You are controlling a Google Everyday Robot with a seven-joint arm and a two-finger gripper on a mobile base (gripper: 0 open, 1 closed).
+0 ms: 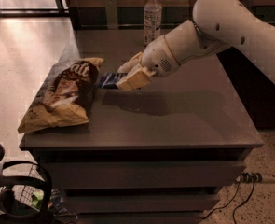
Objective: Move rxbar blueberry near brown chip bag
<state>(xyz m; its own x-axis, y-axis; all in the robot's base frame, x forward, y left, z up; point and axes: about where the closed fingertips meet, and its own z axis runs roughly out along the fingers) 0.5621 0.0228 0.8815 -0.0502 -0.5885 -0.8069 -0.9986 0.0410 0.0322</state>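
Observation:
The brown chip bag (62, 96) lies on the left side of the grey cabinet top, tan at its edges and dark brown in the middle. My gripper (127, 78) reaches in from the right on a white arm and is opening around the rxbar blueberry (109, 80), a small dark blue wrapper. The bar sticks out to the left of the fingers, just right of the bag's upper right edge and low over the surface. Its right end is hidden between the fingers.
A clear plastic bottle (152, 17) with a white cap stands at the back of the cabinet top (174, 115). The top's left edge runs just beyond the bag. A black wire basket (16, 195) sits on the floor at lower left.

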